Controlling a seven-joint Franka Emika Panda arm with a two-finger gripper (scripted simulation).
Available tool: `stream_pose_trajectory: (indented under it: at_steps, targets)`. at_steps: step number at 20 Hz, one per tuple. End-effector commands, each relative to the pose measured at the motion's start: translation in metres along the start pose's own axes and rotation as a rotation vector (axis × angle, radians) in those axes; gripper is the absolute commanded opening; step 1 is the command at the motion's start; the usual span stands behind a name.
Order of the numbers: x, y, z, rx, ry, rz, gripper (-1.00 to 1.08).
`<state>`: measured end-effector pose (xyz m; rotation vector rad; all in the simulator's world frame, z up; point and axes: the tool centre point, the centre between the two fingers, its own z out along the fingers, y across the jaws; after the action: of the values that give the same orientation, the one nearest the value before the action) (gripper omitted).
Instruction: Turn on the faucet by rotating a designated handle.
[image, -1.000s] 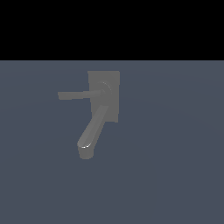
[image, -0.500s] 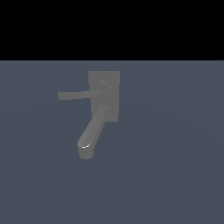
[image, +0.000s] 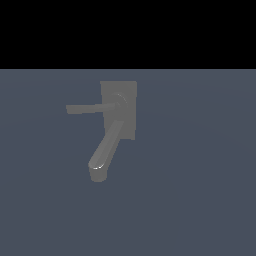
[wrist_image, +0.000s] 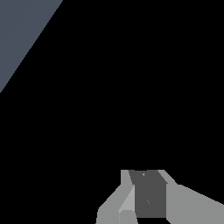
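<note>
the faucet (image: 118, 111) is sitting untouched with its handle (image: 87, 108) sticking out sideways from the hub toward the exterior view's left, and the gripper (wrist_image: 148, 205), fingers apart and gripping nothing, is pointing well away from it, so all turning is remaining.

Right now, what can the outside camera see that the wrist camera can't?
Only the exterior view shows the faucet, with its thin handle pointing to that view's left and its thick curved spout. Only the wrist view shows the gripper, with nothing visible between its fingers. Both share the plain blue-grey floor and black background.
</note>
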<state>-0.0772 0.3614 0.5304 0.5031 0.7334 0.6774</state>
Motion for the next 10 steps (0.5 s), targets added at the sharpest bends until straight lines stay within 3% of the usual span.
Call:
stream_pose_trajectory:
  at_steps: [1,6,10]
  targets:
    - [0.032,-0.034,-0.013,-0.004,0.080,-0.096,-1.00]
    - [0.083,-0.117,-0.042,0.019,0.234,-0.290,-1.00]
    - [0.108,-0.188,-0.066,0.058,0.346,-0.435,-1.00]
